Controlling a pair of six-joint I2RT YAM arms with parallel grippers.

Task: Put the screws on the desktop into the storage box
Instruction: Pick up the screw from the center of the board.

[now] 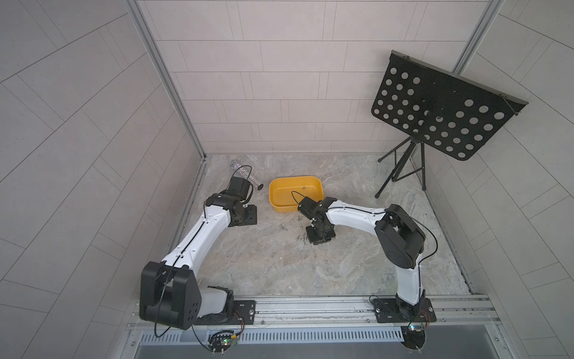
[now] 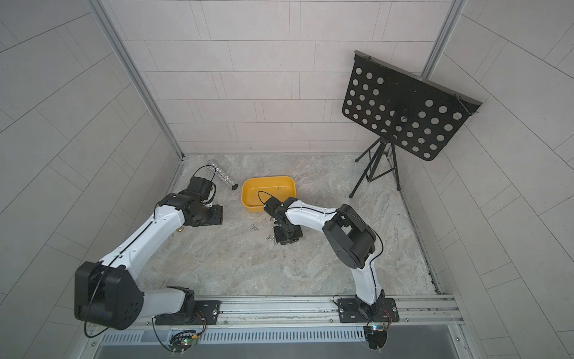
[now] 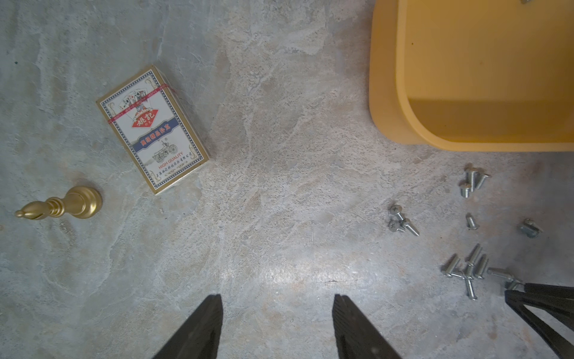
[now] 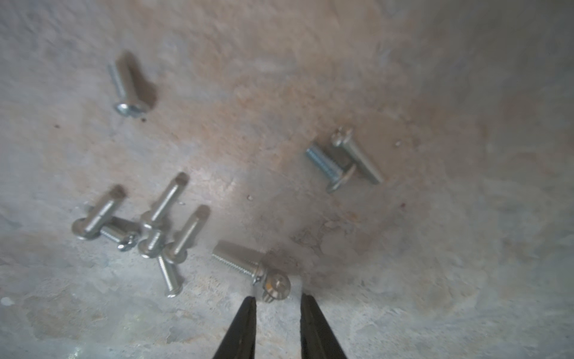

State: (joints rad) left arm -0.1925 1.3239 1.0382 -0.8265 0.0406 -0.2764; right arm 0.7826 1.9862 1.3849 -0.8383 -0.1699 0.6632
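Several small silver screws (image 4: 149, 230) lie in loose clusters on the marbled desktop (image 1: 279, 264), in front of the yellow storage box (image 1: 279, 206) in both top views (image 2: 248, 203). One screw (image 1: 303, 187) lies inside the box. My right gripper (image 4: 278, 300) points down at the clusters, jaws a narrow gap apart. A screw head (image 4: 276, 287) lies just past its tips, with nothing between them. A screw pair (image 4: 344, 161) and a single screw (image 4: 127, 90) lie farther off. My left gripper (image 3: 276, 300) hangs open over bare desktop left of the box. The left wrist view shows the clusters (image 3: 466, 270) and the right fingers (image 3: 543, 298).
A glittery tube (image 1: 245, 175) lies at the back left. A black perforated music stand (image 1: 444, 105) fills the back right corner. A playing-card pack (image 3: 152, 129) and a gold chess-like piece (image 3: 62, 205) lie under the left arm.
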